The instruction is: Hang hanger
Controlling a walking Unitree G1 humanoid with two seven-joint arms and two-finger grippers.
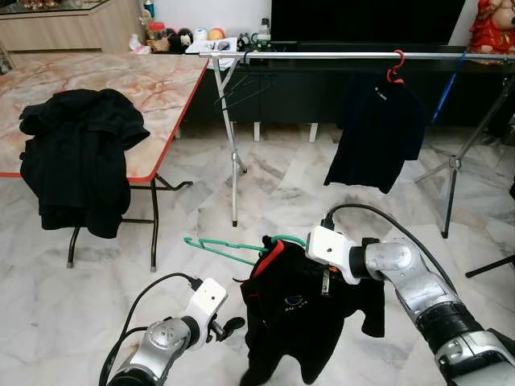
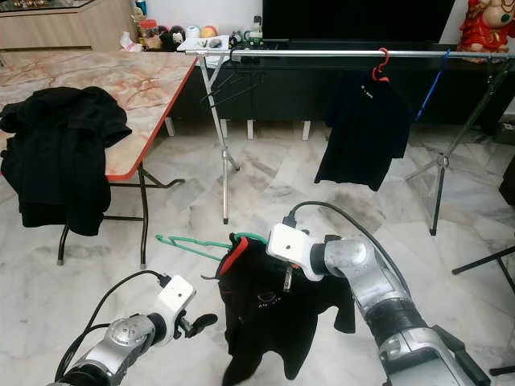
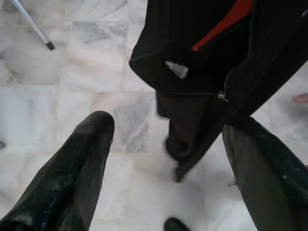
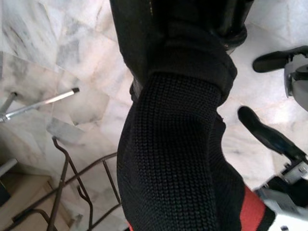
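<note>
Jacket [image 1: 302,318], black with a red collar, hangs on a green hanger [image 1: 229,245] at the right tool [image 1: 296,241], at 6 o'clock low in the eye views; whether that tool's fingers are closed I cannot tell. The left wrist view adds the left tool [image 3: 166,159] spread wide, empty, jacket hem beyond its fingertips. Marble floor [image 1: 282,185]. Clothes rail [image 1: 338,55] at 12 o'clock carries a black shirt [image 1: 376,133]; the table [image 1: 137,84] at 10 holds dark clothes [image 1: 76,157].
</note>
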